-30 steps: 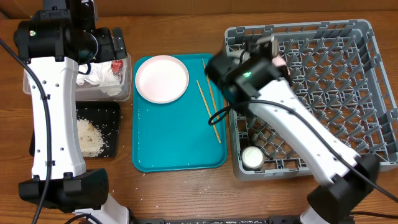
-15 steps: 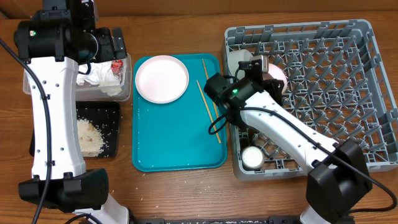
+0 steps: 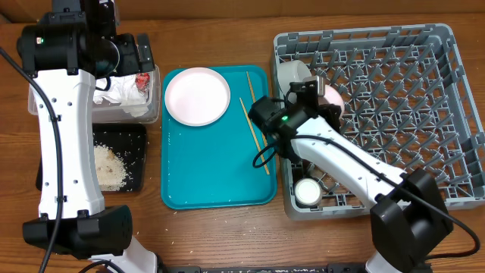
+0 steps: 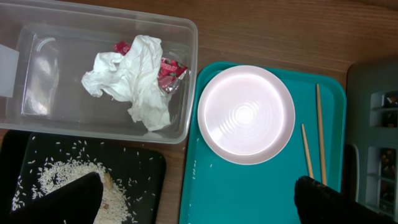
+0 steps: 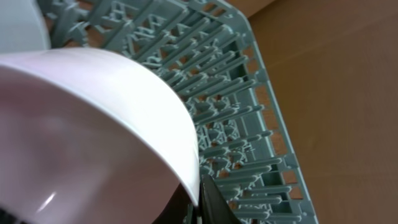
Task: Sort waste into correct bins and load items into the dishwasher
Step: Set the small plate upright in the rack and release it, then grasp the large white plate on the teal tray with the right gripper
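Observation:
My right gripper [image 3: 321, 94] is shut on the rim of the pale pink plate [image 3: 335, 98], held on edge among the pegs at the dish rack's [image 3: 424, 114] left side; in the right wrist view the plate [image 5: 93, 124] fills the lower left of the frame, pinched at the fingers [image 5: 202, 202]. A white bowl [image 3: 291, 73] stands beside it. A small white cup [image 3: 307, 191] sits in the rack's front left corner. My left gripper [image 4: 198, 202] is open and empty, high above the clear tub [image 4: 180, 81] holding napkins [image 4: 134, 74] and red wrappers [image 4: 166, 67]. The white plate [image 3: 197, 95] and chopsticks [image 3: 254, 125] lie on the teal tray.
The teal tray [image 3: 212, 174] lies in the middle. A black tray [image 3: 132, 163] with rice crumbs [image 3: 110, 167] sits in front of the tub. A few crumbs lie on the teal tray. Bare wooden table runs along the front edge.
My right arm has swung down and towards the rack's left side with the pink plate, which now sits lower among the pegs. The white bowl shows more. The left arm has not moved.

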`<state>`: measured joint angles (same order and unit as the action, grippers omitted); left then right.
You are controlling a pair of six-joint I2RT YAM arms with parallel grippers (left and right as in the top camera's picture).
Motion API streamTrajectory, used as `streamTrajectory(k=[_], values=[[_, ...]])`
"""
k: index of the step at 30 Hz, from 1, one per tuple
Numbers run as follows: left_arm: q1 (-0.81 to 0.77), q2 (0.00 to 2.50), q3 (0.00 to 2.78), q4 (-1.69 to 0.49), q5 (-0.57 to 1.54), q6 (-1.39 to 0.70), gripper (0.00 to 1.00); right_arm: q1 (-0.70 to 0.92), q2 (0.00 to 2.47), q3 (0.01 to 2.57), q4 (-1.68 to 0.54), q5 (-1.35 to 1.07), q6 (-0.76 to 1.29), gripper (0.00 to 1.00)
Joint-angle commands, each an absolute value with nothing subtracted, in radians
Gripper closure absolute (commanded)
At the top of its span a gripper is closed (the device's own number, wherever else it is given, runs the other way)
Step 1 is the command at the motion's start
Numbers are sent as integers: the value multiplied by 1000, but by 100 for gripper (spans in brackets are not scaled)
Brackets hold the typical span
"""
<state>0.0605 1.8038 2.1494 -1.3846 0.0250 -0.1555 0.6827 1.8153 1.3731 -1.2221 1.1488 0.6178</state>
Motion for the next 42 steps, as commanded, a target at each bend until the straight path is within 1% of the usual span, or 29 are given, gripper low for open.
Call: streamTrajectory(k=[1,2,6,7,10,12,14,18,19,21,28,32,37,39,42], values=[[59,1811,2162,-1384,19,-162,0,730,1803,1370,-1236,1050,628,96],[59,1811,2162,-1384,19,-162,0,742,1803,1374,-1242,1030,629,96],[59,1811,2162,-1384,19,-162,0,792,1803,1407,-1256,923,628,64],[59,1811,2162,-1384,19,-162,0,803,1803,1419,-1259,894,628,58],[59,1811,2162,-1384,18,-162,0,831,1803,1480,-1283,789,628,31],[59,1811,2162,-1384,19,-162,0,833,1803,1541,-1306,723,605,19],[59,1811,2162,-1384,19,-162,0,833,1803,1596,-1323,682,582,11],[59,1811,2162,-1384,19,-162,0,828,1803,1722,-1316,580,501,2],[59,1811,2162,-1384,18,-162,0,828,1803,1744,-1301,547,486,0],[59,1811,2162,-1384,18,-162,0,828,1803,1775,-1246,479,446,0],[59,1811,2162,-1384,19,-162,0,784,1833,1700,-794,385,437,0],[59,1811,2162,-1384,19,-162,0,733,1908,1676,-616,257,443,14],[59,1811,2162,-1384,19,-162,0,673,2010,1679,-510,59,476,20],[59,1811,2162,-1384,19,-162,0,654,2048,1690,-502,-8,480,25],[59,1811,2162,-1384,19,-162,0,640,2097,1712,-508,-57,479,28]])
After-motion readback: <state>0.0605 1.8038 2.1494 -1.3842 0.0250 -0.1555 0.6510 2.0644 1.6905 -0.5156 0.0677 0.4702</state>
